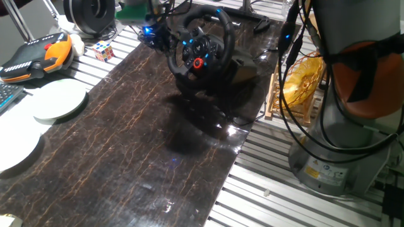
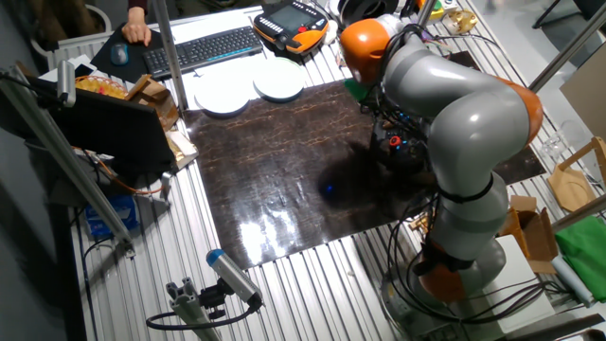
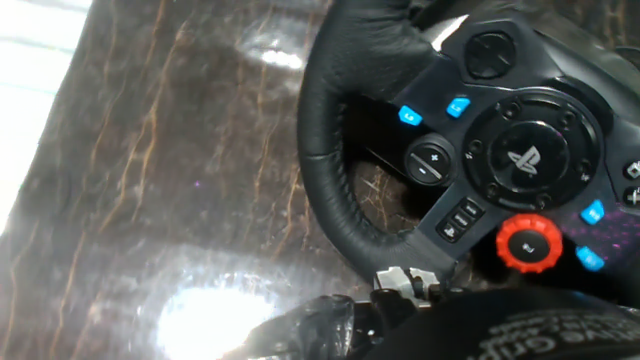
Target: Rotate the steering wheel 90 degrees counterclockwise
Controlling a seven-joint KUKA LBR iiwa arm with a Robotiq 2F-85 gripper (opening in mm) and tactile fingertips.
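The black steering wheel [image 1: 201,45] stands on its black base at the far end of the dark marble-patterned board [image 1: 139,145], with blue-lit buttons and a red knob [image 1: 198,62] on its hub. In the other fixed view only part of it [image 2: 402,149] shows behind my arm. The hand view is very close to it: thick rim [image 3: 330,190] on the left, hub [image 3: 525,160] on the right, red knob [image 3: 527,243] low. My hand comes down at the wheel's far left side [image 1: 150,28]. Its fingers do not show clearly in any view.
A black spool with a white rim [image 1: 91,12] stands at the back left. Near it are an orange-and-black handheld unit [image 1: 38,53], a puzzle cube [image 1: 104,50] and white plates [image 1: 60,101]. A yellow wire object [image 1: 303,82] and the arm's base [image 1: 334,157] are on the right.
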